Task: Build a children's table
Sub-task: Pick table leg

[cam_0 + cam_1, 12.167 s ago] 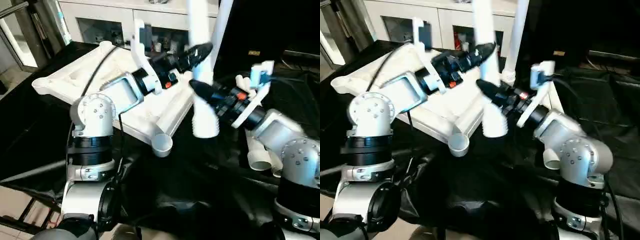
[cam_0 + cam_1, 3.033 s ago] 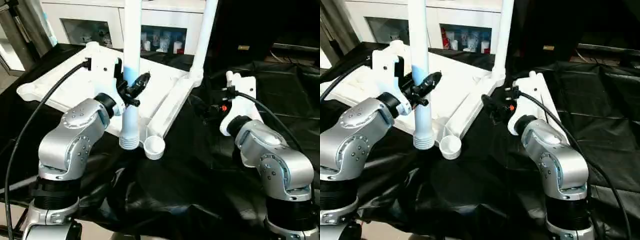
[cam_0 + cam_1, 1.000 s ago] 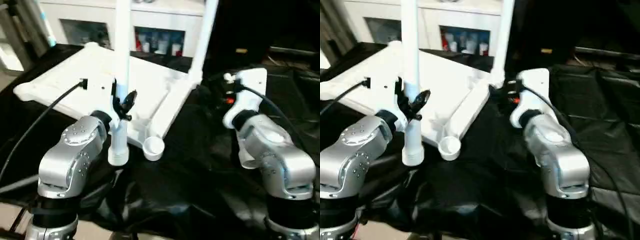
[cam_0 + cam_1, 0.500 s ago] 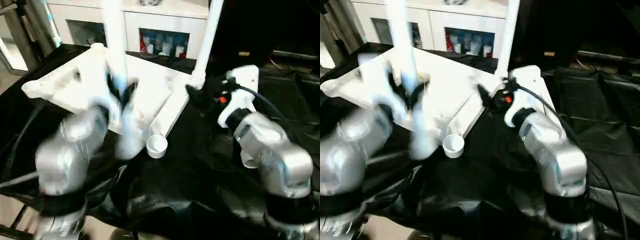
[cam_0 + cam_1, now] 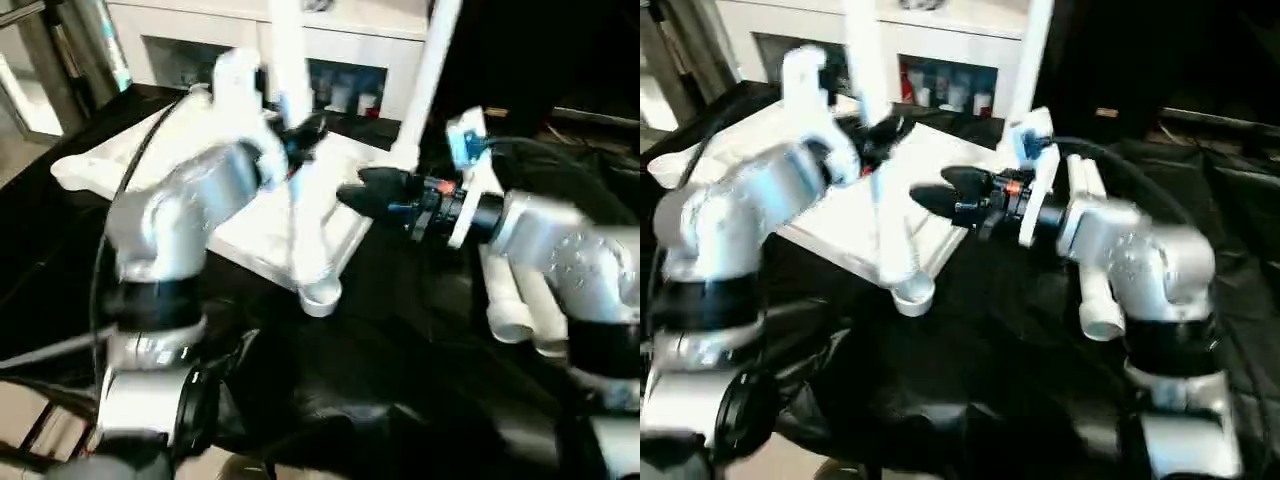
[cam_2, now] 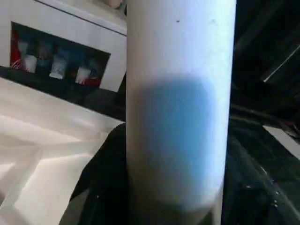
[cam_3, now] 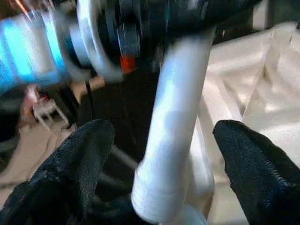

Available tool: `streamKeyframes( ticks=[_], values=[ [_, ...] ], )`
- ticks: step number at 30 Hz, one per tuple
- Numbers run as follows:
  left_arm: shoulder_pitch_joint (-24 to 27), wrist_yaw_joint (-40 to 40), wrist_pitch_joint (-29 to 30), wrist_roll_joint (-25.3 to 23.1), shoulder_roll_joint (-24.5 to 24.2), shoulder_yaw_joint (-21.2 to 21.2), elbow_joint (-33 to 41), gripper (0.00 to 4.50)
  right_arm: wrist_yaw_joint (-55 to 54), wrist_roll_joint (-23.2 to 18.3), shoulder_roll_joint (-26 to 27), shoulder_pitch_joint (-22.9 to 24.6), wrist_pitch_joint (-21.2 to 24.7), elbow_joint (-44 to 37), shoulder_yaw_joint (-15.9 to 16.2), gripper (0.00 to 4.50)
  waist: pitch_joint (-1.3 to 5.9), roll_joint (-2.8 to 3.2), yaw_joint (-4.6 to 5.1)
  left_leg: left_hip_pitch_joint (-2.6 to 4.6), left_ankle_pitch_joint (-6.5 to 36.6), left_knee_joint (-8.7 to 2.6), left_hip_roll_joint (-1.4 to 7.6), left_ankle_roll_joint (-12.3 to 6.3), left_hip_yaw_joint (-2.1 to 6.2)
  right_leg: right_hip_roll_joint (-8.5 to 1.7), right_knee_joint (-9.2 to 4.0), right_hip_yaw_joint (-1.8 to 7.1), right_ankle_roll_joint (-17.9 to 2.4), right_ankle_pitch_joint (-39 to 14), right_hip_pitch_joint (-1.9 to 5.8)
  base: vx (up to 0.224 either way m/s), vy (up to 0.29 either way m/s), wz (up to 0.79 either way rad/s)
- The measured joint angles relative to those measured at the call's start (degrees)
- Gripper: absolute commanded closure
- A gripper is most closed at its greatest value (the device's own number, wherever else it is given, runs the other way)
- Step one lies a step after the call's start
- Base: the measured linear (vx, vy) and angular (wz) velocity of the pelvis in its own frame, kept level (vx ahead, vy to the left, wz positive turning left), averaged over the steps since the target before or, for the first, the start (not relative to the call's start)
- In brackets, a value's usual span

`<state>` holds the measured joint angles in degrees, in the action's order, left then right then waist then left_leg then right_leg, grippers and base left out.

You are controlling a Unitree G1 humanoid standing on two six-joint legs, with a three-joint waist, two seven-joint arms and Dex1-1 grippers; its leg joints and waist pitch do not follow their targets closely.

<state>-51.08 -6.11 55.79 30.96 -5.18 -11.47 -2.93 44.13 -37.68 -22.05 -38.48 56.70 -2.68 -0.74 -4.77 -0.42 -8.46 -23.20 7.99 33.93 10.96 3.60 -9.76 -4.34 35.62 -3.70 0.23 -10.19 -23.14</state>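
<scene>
Your biggest risk is the leg (image 5: 296, 150) missing the empty socket (image 5: 321, 296): it is gripped high on its shaft, so its free lower end can swing and catch the tabletop (image 5: 160, 165) rim, shoving the top across the black cloth (image 5: 400, 400). The left gripper (image 5: 303, 135) is clamped on that upright leg above the near corner. The right gripper (image 5: 362, 190) reaches level toward the leg, jaws wide, empty. 1 leg (image 5: 425, 80) already stands in the far corner; 2 spares (image 5: 515, 310) lie beside your right arm.

White ribbed tabletop (image 5: 170, 170) lies underside-up, one leg (image 5: 425, 80) upright in its far socket, another (image 5: 295, 150) held above it.
</scene>
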Motion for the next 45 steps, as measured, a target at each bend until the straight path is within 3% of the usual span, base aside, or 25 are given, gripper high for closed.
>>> streamKeyframes(
  ticks=[4, 11, 21, 28, 31, 33, 40, 42, 44, 45],
  values=[
    [-1.3, -0.6, 0.0, 0.6, 0.9, 0.0, -1.4, 2.65, -0.1, 1.9, 0.3, -0.2, 0.0, 1.7, 3.4, 0.57, 0.0, 0.0, -0.05, -0.05, 0.0, 0.0, 0.0, -0.05, -0.01, -0.01, -0.06, -0.01, 0.0, 0.0, -0.01, 0.0, 0.0, 0.0],
    [-1.7, -0.5, 0.6, 1.5, 1.5, -1.4, -2.1, 2.65, -3.9, 2.4, 3.8, -1.6, 0.2, 1.8, 3.6, 0.57, -0.01, -0.01, 0.14, -0.02, 0.0, 0.0, 0.01, -0.05, -0.01, -0.01, -0.04, -0.02, 0.0, 0.0, 0.0, 0.0, 0.0, 0.0],
    [-1.7, -0.5, 1.7, 2.2, 2.1, -2.4, -2.1, 2.65, -5.0, 3.4, 4.9, -1.6, 0.3, 2.0, 3.7, 1.38, -0.05, -0.08, 0.06, -0.04, 0.0, -0.01, 0.0, -0.05, -0.01, -0.02, -0.06, -0.02, 0.0, 0.0, 0.0, 0.0, 0.0, 0.0],
    [-2.7, -0.9, 3.3, 5.1, 3.4, -3.2, -0.7, 2.65, -5.7, 4.0, 5.7, -1.6, 0.7, 3.5, 5.7, 1.89, -0.11, -0.19, 0.07, -0.06, 0.0, -0.02, 0.0, -0.05, -0.01, -0.02, -0.13, -0.02, 0.0, 0.0, 0.0, 0.0, 0.0, 0.0],
    [-2.8, -1.4, 3.8, 5.4, 3.2, -3.0, 0.2, 2.65, -5.8, 3.8, 6.4, -1.6, 0.8, 3.8, 5.1, 1.89, -0.1, -0.21, 0.14, -0.05, 0.0, -0.04, 0.01, -0.05, -0.01, -0.02, -0.15, -0.02, 0.0, 0.0, 0.0, 0.0, 0.0, 0.0],
    [-2.8, -1.9, 4.0, 5.4, 3.1, -2.5, 0.4, 2.65, -6.2, 3.4, 7.1, -1.6, 1.5, 4.4, 4.2, 1.53, -0.11, -0.21, 0.14, -0.06, 0.0, -0.05, 0.01, -0.05, -0.01, -0.02, -0.17, -0.02, 0.0, 0.0, 0.0, 0.0, 0.0, 0.0],
    [-2.3, -4.3, 4.9, 6.3, 2.2, -0.3, 2.7, 2.65, -6.1, 1.1, 7.3, -2.0, 2.1, 5.8, 1.4, 1.02, -0.07, -0.33, 0.03, -0.08, 0.0, -0.05, 0.01, -0.05, -0.03, -0.02, -0.22, -0.02, 0.0, 0.0, 0.01, 0.0, 0.0, 0.0],
    [-2.1, -4.5, 5.2, 6.5, 2.1, 0.2, 3.2, 2.65, -5.9, 0.6, 7.3, -2.0, 2.5, 5.8, 1.1, 1.53, -0.05, -0.36, 0.03, -0.08, 0.0, -0.05, 0.01, -0.05, -0.03, -0.02, -0.22, -0.02, 0.0, 0.0, 0.01, 0.0, 0.0, 0.0],
    [-2.0, -4.5, 5.2, 6.5, 2.1, 0.2, 3.2, 2.65, -5.4, 0.4, 7.3, -2.0, 2.7, 5.7, 1.1, 1.59, -0.05, -0.36, 0.03, -0.08, 0.0, -0.05, 0.01, -0.05, -0.03, -0.02, -0.21, -0.02, 0.0, 0.0, 0.01, 0.0, 0.0, 0.0],
    [-2.0, -4.5, 5.2, 6.5, 2.1, 0.2, 3.2, 2.65, -5.3, 0.2, 7.3, -2.0, 2.8, 5.6, 1.1, 1.91, -0.05, -0.36, 0.03, -0.08, 0.0, -0.05, 0.01, -0.05, -0.04, -0.02, -0.21, -0.02, 0.0, 0.0, 0.01, 0.0, 0.0, 0.0]
  ],
)
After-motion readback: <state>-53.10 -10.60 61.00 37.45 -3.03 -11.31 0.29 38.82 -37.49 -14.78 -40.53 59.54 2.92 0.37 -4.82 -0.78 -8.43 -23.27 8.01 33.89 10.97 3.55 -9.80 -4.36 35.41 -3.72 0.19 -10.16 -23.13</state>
